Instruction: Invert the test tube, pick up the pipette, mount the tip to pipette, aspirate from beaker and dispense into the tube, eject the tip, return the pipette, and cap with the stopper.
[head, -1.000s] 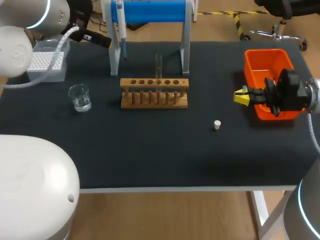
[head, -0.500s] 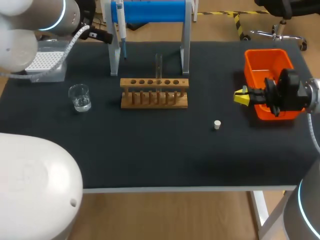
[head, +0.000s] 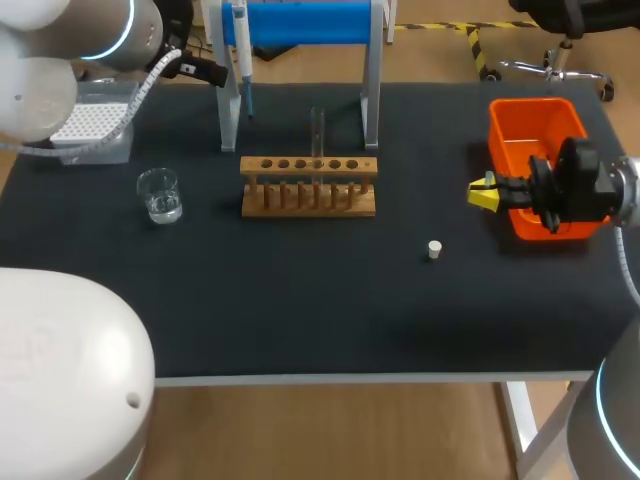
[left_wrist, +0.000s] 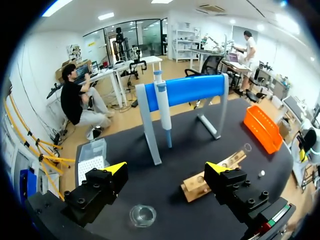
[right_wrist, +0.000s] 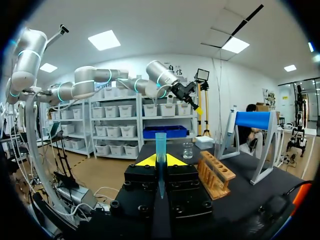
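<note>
Right wrist view, right gripper (right_wrist: 161, 161) pinching pipette tip (right_wrist: 160, 142) — long axis crosswise, left gripper (left_wrist: 166, 168) spread.

We see a black surface (head: 330, 310) that carries everything, and near its middle stands a wooden rack (head: 309, 187) with a row of round holes along its top bar. Just behind the rack, toward the far edge, stands a stand (head: 310, 22) made of a blue horizontal bar on white legs. An orange bin (head: 500, 150) sits at the surface's right side, well apart from the rack and the stand.
</note>
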